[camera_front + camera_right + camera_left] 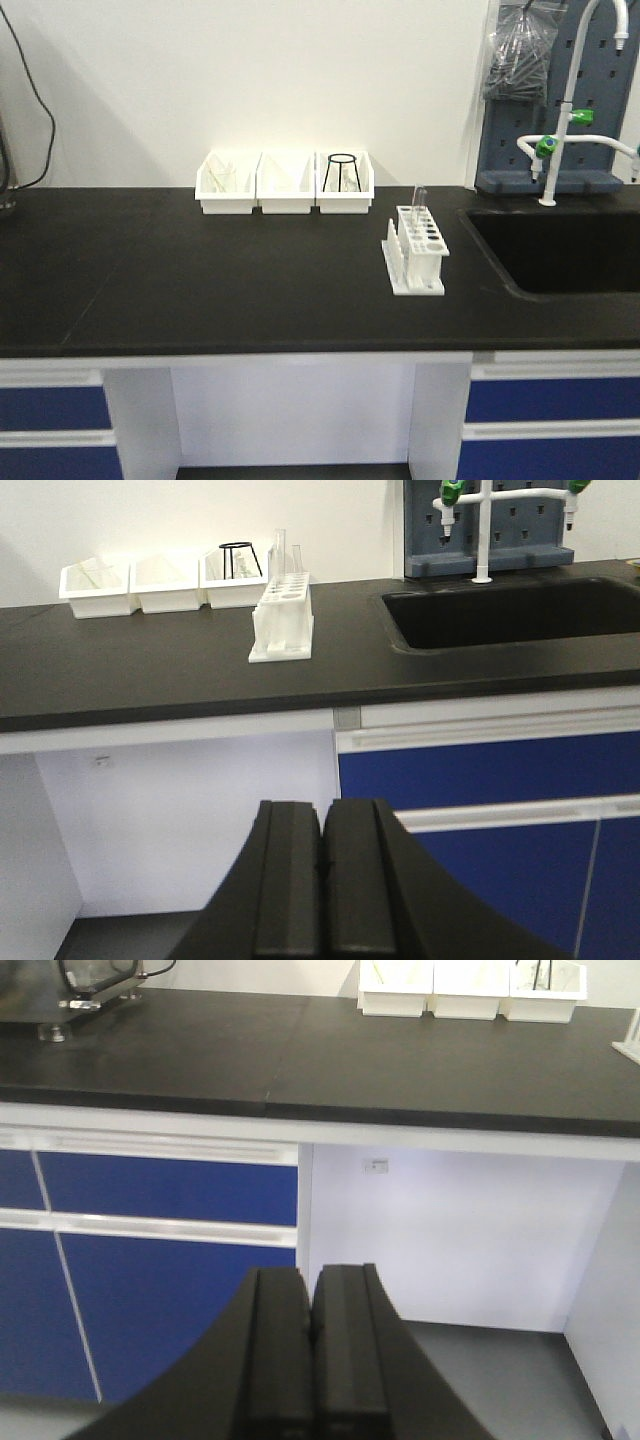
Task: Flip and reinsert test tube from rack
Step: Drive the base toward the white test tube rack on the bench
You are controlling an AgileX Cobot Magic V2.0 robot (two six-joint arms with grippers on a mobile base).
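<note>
Since left gripper (312, 1360) and right gripper (323, 880) are closed, empty, the test tube (420, 198) should be gripped squarely above the rack (415, 270).

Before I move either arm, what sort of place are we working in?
Most likely a laboratory: a black benchtop with an inset sink and green-handled white tap, plus a small white plastic test tube rack holding a clear glass tube.

It was a lab: a black counter (200, 280) with a sink (560, 250), gooseneck tap (571, 70), pegboard (510, 130) and a tube rack (418, 250).
</note>
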